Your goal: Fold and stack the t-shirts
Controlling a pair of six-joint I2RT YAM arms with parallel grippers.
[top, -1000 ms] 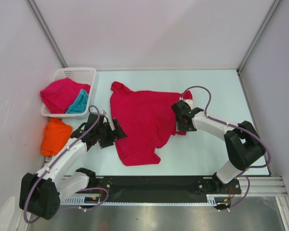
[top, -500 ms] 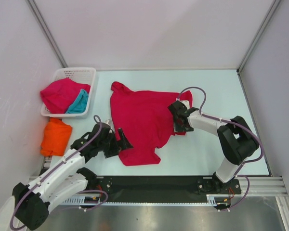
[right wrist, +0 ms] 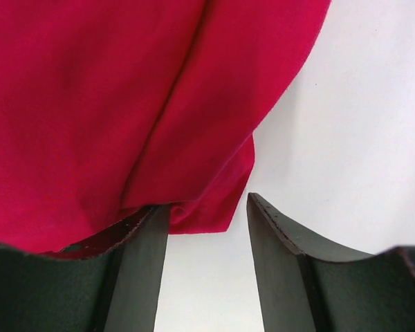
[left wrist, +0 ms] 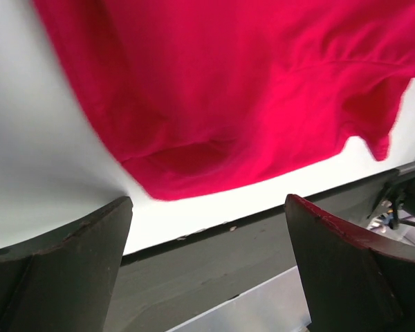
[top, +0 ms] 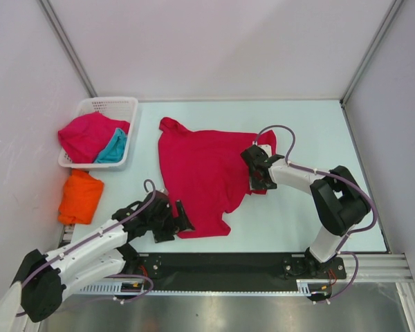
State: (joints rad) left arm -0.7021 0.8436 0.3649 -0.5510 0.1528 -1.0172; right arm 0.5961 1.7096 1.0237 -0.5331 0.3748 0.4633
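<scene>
You're setting up a fold: your left gripper (top: 182, 218), jaws wide, hovers at the 7 o'clock corner of the crimson t-shirt (top: 204, 169) spread mid-table, your right gripper (top: 257, 173), jaws half-apart, straddles its 3 o'clock edge, so pinch both next.

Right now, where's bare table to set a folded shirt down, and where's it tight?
Bare table: the far strip behind the spread red t-shirt, running into the far-right corner; also the near patch between its hem and the right arm. Tight on the left: basket, orange t-shirt and left arm.
</scene>
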